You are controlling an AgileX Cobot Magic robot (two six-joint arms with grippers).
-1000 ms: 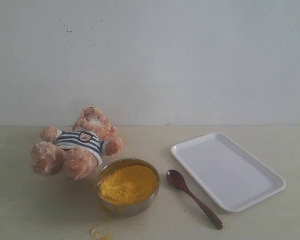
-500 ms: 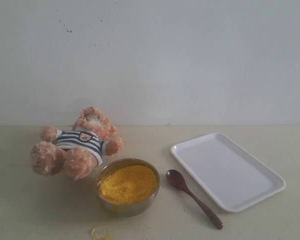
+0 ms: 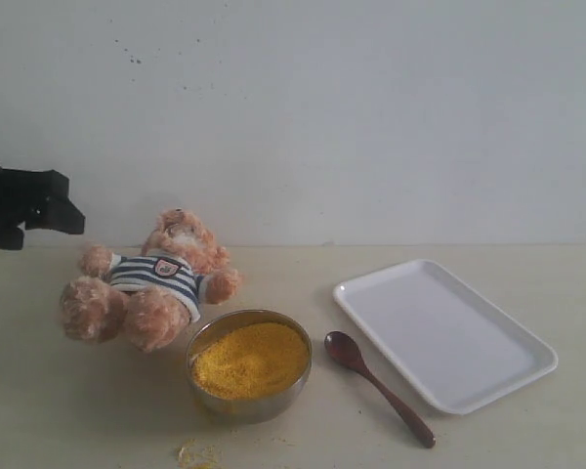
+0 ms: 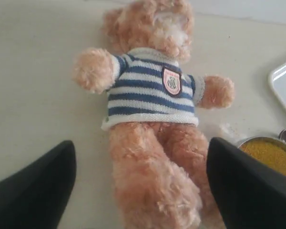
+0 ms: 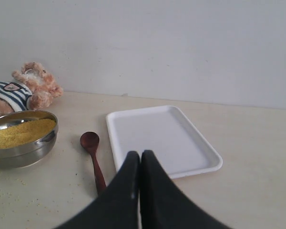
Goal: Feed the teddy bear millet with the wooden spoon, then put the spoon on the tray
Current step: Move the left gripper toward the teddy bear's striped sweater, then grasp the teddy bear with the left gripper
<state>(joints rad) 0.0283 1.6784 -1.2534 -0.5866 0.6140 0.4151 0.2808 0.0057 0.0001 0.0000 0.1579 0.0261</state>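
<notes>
The teddy bear (image 3: 156,283) lies on its back at the left of the table, in a striped shirt. My left gripper (image 3: 63,210) hangs above and to the left of it. In the left wrist view this gripper (image 4: 140,143) is open, and the bear's (image 4: 150,119) legs lie below the gap, apart from the fingers. The millet (image 3: 251,359) fills a steel bowl (image 3: 225,405) in front of the bear. The wooden spoon (image 3: 376,386) lies on the table between the bowl and the white tray (image 3: 444,332). My right gripper (image 5: 139,153) is shut on nothing, held well back from the tray (image 5: 162,136) and the spoon (image 5: 93,157).
Yellow crumbs (image 3: 195,454) lie on the table in front of the bowl. A plain pale wall stands behind the table. The bowl (image 5: 24,148) and the bear (image 5: 26,88) also show in the right wrist view.
The left arm has come into the exterior view from the left edge, above and to the left of the bear. Bear, bowl, spoon and tray have not moved.
</notes>
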